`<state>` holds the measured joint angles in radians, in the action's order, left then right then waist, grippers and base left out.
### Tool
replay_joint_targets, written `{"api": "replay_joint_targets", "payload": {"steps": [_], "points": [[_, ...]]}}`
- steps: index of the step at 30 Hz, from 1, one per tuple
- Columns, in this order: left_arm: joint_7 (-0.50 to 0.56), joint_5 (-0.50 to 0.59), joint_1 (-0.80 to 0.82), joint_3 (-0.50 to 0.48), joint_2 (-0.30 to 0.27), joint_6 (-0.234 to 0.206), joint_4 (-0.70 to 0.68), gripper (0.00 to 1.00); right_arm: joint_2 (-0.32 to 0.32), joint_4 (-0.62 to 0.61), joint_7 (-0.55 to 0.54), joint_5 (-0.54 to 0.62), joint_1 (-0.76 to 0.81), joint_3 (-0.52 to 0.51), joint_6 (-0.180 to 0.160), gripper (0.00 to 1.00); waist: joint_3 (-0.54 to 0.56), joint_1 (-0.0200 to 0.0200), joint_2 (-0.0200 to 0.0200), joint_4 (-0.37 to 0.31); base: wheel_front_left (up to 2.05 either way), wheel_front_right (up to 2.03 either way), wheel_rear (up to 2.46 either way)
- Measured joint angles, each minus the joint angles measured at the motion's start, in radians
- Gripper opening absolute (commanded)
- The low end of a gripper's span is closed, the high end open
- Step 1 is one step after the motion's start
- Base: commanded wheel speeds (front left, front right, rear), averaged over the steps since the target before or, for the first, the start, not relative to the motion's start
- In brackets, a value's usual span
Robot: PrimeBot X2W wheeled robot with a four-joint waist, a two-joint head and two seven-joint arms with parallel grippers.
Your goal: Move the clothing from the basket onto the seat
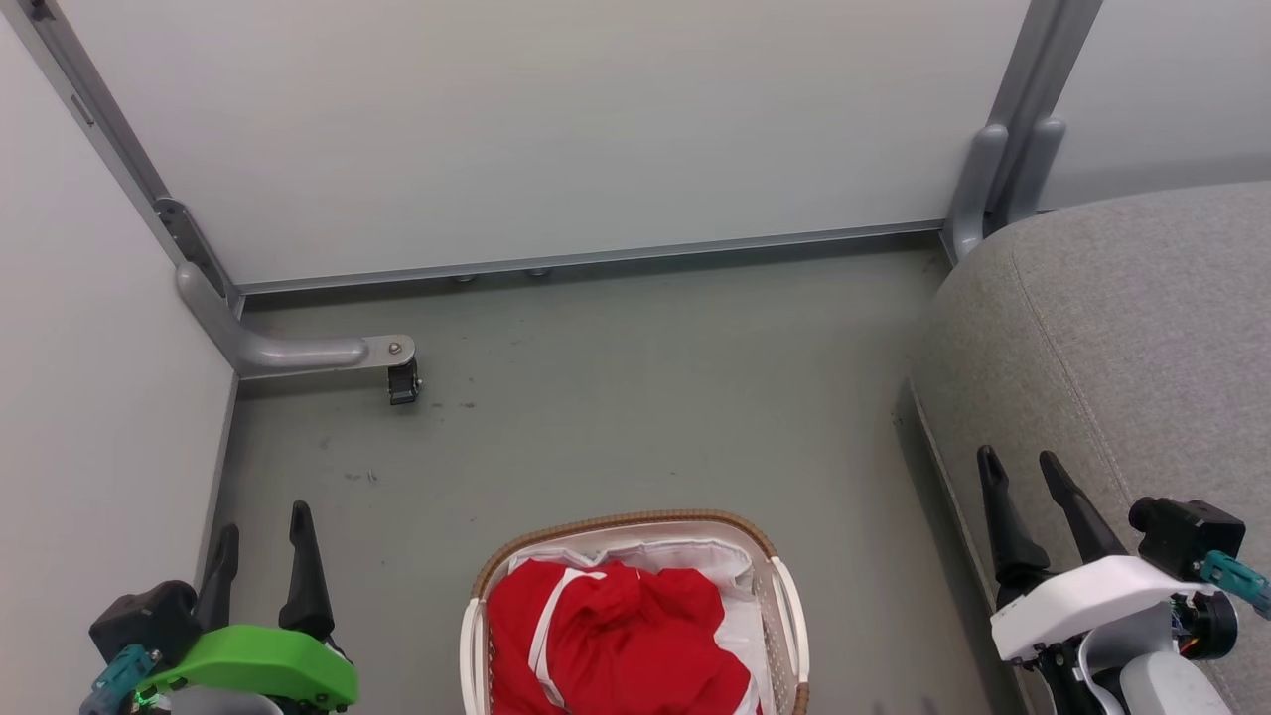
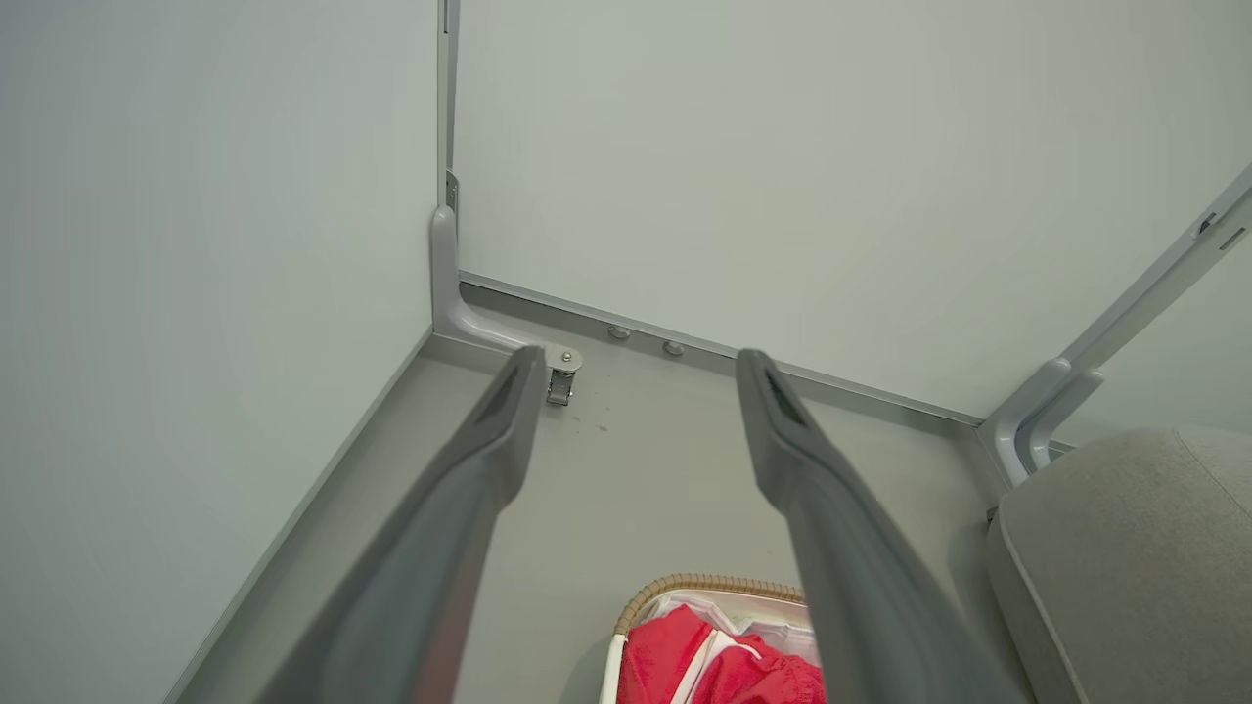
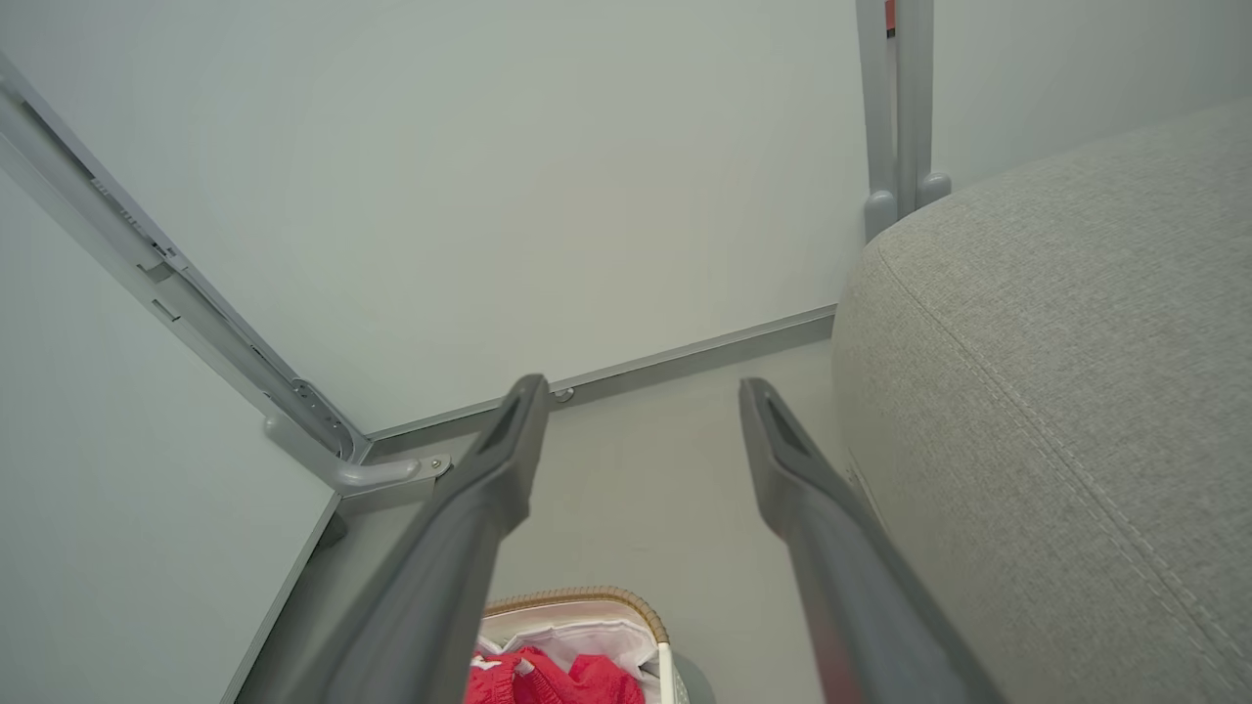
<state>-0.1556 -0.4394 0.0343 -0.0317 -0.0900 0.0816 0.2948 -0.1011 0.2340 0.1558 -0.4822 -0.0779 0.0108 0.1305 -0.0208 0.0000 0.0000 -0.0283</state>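
Both spread wide and empty, left end effector point(image 1: 265, 519) and right end effector point(image 1: 1017, 457) flank the basket point(image 1: 626, 518) holding red clothing point(image 1: 616, 636).

Grey floor point(image 1: 645, 397) with the basket point(image 1: 635, 518) and, to its right, the seat point(image 1: 1122, 338)

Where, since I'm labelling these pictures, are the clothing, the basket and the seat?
clothing point(image 1: 635, 636), head view, middle of the red heap
basket point(image 1: 621, 519), head view, far stretch of its brown woven rim
seat point(image 1: 1122, 348), head view, bare grey top beside the stitched seam
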Motion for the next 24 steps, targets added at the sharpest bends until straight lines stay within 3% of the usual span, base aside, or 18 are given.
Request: {"api": "replay_joint_targets", "payload": {"steps": [24], "points": [[-0.057, 0.211, -0.020, 0.069, -0.035, -0.021, -0.032, 1.00, 0.007, 0.002, 0.056, 0.240, 0.002, 0.016, 0.000, 1.00, -0.003, 0.0000, 0.0000, -0.007, 0.00, 0.00, 0.00]]}}
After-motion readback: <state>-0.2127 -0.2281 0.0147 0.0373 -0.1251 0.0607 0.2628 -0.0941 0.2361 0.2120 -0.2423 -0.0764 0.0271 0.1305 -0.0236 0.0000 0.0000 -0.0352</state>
